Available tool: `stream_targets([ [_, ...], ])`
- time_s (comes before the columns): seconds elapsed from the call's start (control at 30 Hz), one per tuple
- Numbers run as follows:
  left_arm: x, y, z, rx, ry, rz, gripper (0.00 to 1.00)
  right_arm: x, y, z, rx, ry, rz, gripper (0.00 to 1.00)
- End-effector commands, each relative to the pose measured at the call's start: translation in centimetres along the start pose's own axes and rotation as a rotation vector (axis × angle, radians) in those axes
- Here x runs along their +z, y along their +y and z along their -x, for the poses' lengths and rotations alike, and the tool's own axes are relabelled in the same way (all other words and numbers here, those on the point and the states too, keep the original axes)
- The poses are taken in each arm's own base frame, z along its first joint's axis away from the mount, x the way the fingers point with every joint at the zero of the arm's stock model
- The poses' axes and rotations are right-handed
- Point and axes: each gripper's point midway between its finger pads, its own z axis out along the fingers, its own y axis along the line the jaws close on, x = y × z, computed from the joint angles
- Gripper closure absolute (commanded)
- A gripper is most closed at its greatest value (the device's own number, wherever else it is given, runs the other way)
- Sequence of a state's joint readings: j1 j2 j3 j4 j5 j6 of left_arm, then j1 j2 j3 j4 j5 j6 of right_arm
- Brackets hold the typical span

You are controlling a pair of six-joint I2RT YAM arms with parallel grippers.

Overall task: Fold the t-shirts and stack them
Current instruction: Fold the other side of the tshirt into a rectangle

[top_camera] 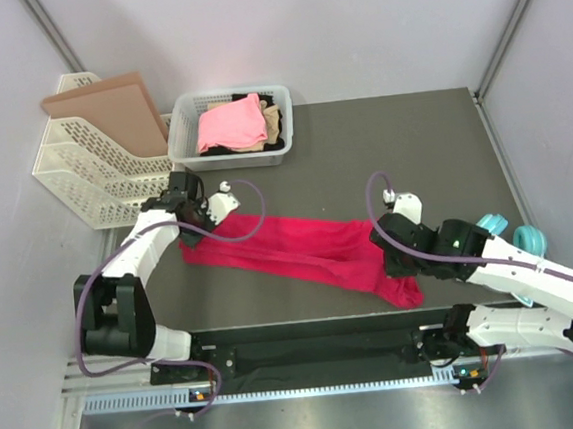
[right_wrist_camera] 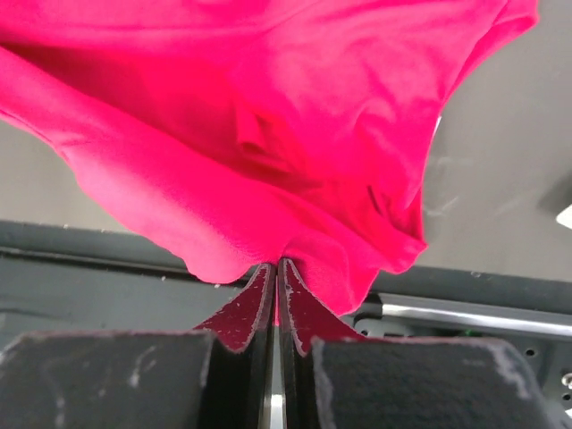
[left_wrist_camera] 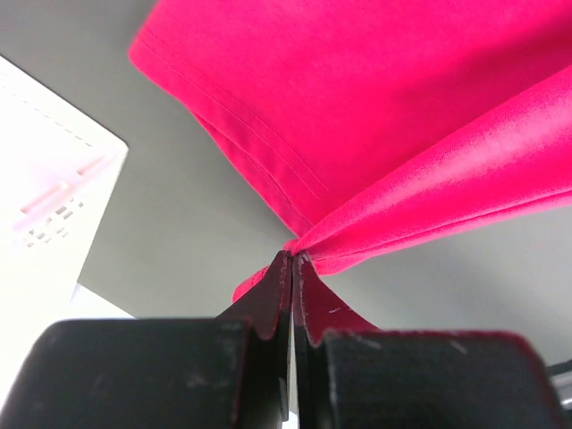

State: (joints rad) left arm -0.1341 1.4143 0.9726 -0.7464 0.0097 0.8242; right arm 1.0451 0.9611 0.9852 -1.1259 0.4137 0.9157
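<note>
Your left end effector (left_wrist_camera: 292, 259) is pinched tight on the crimson t-shirt (top_camera: 290, 249). Its jaws are closed on a gathered bit of cloth beside a stitched hem. In the left wrist view the fabric fans up and away from the tips toward 1 o'clock. Your right end effector (right_wrist_camera: 275, 265) is clamped on the same shirt, gripping a fold that bulges out above its tips in the right wrist view.

From above, the left end effector sits at about 9 o'clock on the counter (top_camera: 411, 143) and the right one at about 4 o'clock, closer to the near edge. The crimson t-shirt is strung between them as a long, rumpled band running diagonally from 9 o'clock down toward 5 o'clock. Its lower end is bunched beneath the right wrist. It lies low over the dark counter, but you cannot tell whether its middle touches the surface.

Further out, at 11 o'clock, a white mesh basket (top_camera: 184, 133) stands at the far edge of the counter. It holds the pink t-shirt (top_camera: 230, 124) on top, the tan t-shirt (top_camera: 275, 125) at its right side and the black t-shirt (top_camera: 273, 146) beneath them. Just left of the basket, at 10 o'clock, a white lattice file rack (top_camera: 83, 182) carries a brown board (top_camera: 117, 109) leaning in it. At 3 o'clock, beside the right arm, a teal object (top_camera: 514, 235) shows.
</note>
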Motion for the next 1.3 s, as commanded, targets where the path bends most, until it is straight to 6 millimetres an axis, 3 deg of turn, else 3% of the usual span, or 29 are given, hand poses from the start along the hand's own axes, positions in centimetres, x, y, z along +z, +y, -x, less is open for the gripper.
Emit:
stream_targets([
  [0.0,0.2,1.6,2.3,-0.002,-0.046,0.033,0.99,0.2,0.3,2.8,-0.02,-0.059,0.019,1.0],
  [0.33,3.3,1.7,3.8,0.007,-0.013,0.045,0.92,2.4,-1.5,3.4,-0.013,-0.044,-0.033,1.0],
  [0.43,3.9,3.0,3.8,0.016,0.004,0.103,0.82,3.1,-2.0,3.7,-0.012,-0.039,-0.043,1.0],
  [0.57,4.0,5.3,4.3,0.026,0.016,0.191,0.81,4.1,-2.4,3.8,-0.028,-0.024,-0.056,1.0],
  [0.77,3.3,8.4,5.7,-0.004,0.017,0.29,0.54,5.8,-3.0,3.8,-0.042,-0.001,-0.079,1.0],
  [0.83,2.0,9.7,6.3,-0.017,0.002,0.348,0.38,6.5,-3.6,3.8,-0.047,0.013,-0.094,1.0],
  [0.87,1.5,9.6,6.3,-0.02,0.004,0.346,0.37,6.8,-3.6,4.1,-0.046,0.006,-0.095,1.0],
  [0.93,0.0,9.0,7.1,-0.015,-0.043,0.302,0.36,7.6,-4.3,4.3,-0.041,0.02,-0.111,1.0],
  [1.0,-0.8,5.7,5.6,0.014,-0.007,0.164,0.37,8.5,-4.6,4.6,-0.038,0.029,-0.117,1.0],
  [1.07,-0.6,2.8,4.4,0.044,0.017,0.073,0.4,9.3,-4.7,4.9,-0.037,0.041,-0.119,1.0],
  [1.1,-0.1,0.9,2.6,0.071,0.054,0.03,0.42,9.5,-4.7,5.0,-0.035,0.044,-0.117,1.0],
  [1.2,1.2,-2.2,-0.7,0.089,0.108,-0.026,0.45,10.3,-4.9,5.4,-0.037,0.051,-0.121,1.0],
  [1.27,1.8,-3.2,-1.9,0.089,0.127,-0.035,0.46,10.8,-5.0,5.5,-0.035,0.058,-0.125,1.0],
])
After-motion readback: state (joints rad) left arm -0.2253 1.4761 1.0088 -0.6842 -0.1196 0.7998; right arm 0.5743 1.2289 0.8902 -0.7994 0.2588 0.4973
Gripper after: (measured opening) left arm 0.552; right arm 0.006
